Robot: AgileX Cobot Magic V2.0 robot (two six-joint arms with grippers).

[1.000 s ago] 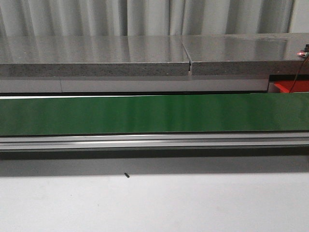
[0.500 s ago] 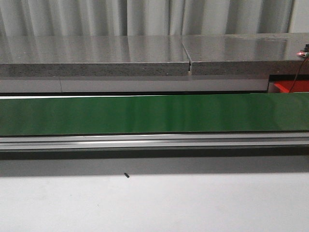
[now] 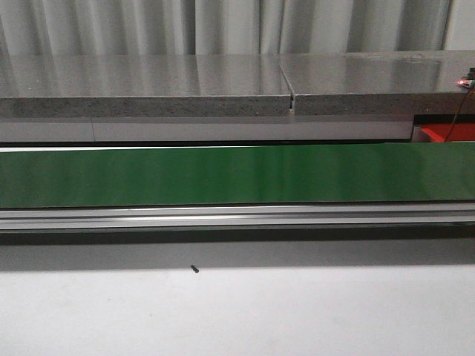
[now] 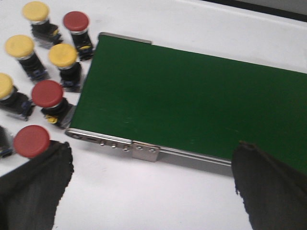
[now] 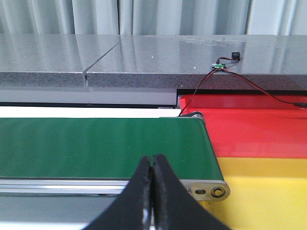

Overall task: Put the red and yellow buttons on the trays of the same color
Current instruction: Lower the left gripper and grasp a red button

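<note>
In the left wrist view several buttons stand on the white table beside one end of the green belt. Among them are red buttons and yellow buttons. My left gripper hovers open over the bare table by the belt's metal rail, holding nothing. In the right wrist view the red tray and yellow tray sit at the belt's other end. My right gripper is shut and empty in front of the belt.
The green belt runs across the front view with a metal rail along its near side. Behind it stands a grey stone counter. A red-and-black wire hangs from the counter over the red tray. A small dark speck lies on the white table.
</note>
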